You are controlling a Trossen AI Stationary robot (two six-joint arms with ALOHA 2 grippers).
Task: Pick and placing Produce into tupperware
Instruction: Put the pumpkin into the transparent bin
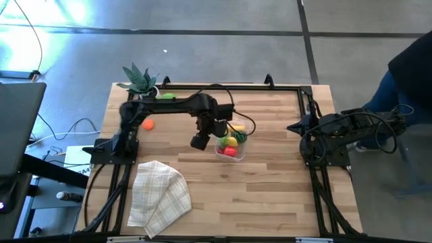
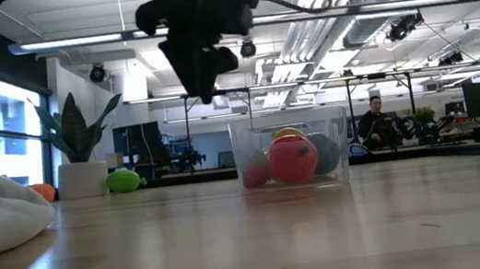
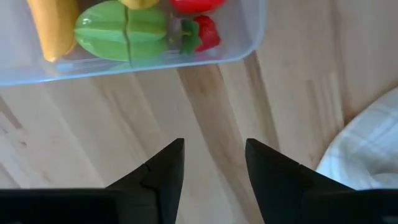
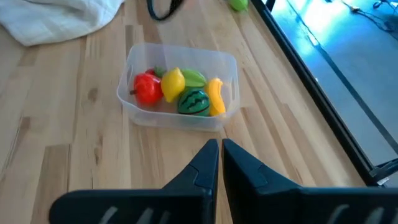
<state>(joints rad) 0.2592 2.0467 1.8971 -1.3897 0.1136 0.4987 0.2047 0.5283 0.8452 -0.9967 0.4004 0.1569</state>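
Observation:
The clear tupperware stands on the table's middle, also seen in the low view and the right wrist view. Inside lie a red piece, a yellow one, a dark green striped one, a light green one and a yellow-orange one. An orange piece and a light green piece lie on the table toward the far left. My left gripper is open and empty, hovering above the table just left of the tub. My right gripper is shut, parked at the right edge.
A spiky green plant in a white pot stands at the far left corner. A checked beige cloth lies crumpled near the near-left edge. Dark rails frame the table. A person sits far off in the room behind.

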